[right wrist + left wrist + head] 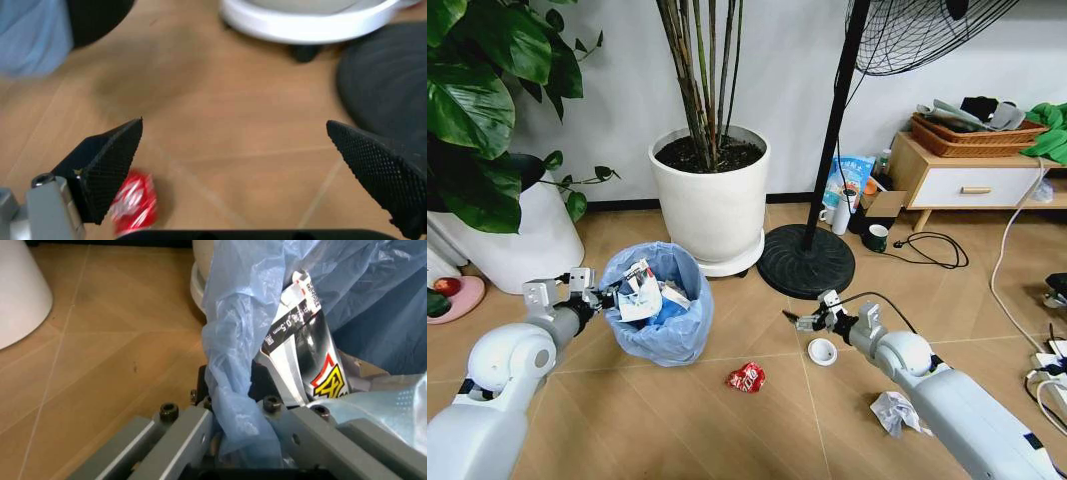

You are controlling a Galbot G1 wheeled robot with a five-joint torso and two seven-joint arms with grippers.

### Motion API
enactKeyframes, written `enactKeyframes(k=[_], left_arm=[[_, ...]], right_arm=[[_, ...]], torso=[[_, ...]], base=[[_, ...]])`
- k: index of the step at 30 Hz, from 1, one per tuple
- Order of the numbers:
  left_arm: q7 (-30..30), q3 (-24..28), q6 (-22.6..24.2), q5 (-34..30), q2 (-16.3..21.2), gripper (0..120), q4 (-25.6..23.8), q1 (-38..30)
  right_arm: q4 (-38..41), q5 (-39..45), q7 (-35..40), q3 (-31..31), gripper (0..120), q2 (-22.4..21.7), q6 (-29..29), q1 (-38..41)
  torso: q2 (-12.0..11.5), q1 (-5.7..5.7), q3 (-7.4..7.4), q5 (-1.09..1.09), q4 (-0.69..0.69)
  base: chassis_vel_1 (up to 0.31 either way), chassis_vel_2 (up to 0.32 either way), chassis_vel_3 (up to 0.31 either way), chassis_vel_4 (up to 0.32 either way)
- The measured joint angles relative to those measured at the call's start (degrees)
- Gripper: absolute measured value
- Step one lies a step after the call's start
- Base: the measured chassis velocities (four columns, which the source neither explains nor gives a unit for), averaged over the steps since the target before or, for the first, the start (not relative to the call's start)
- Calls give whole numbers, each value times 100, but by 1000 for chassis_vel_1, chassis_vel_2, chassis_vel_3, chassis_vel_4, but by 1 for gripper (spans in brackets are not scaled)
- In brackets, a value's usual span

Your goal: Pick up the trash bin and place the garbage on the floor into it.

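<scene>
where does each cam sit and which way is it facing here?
Head: high, looking forward and down at floor, bin, both arms.
Left wrist: along left claw, shut on the bin's bag rim.
Right wrist: down between the open right claw fingers at floor, red wrapper.
Shared: head also shows that wrapper and bin.

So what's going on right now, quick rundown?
Left gripper clamped on trash bin rim. Right gripper open, empty, above floor. Red snack wrapper, white disc, crumpled paper still down. Fan base close by.
</scene>
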Motion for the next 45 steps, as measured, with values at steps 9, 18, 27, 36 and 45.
enactKeyframes(k=[9, 18, 27, 36, 45], left_arm=[[286, 43, 0, -79, 138, 0, 213, -101], [537, 50, -13, -79, 352, 0, 336, -204], [553, 72, -13, -92, 425, 0, 280, -181], [574, 90, -15, -94, 439, 0, 279, -186], [610, 83, -27, -99, 487, 0, 309, -211]], right_arm=[[-667, -171, -195, -708, 100, 289, 74, 440], [-898, -178, -197, -1166, 100, 423, -88, 569], [-1352, -370, -73, -1302, 100, 847, -144, 640], [-2033, -704, -54, -1240, 100, 1517, -74, 828], [-2355, -839, -79, -1229, 100, 1667, -62, 922]], torso=[[0, 0, 0, 0, 2], [0, 0, 0, -1, 0], [0, 0, 0, 0, 0], [0, 0, 0, -1, 1], [0, 0, 0, -1, 0]], base=[[0, 0, 0, 0], [0, 0, 0, 0], [0, 0, 0, 0], [0, 0, 0, 0], [0, 0, 0, 0]])
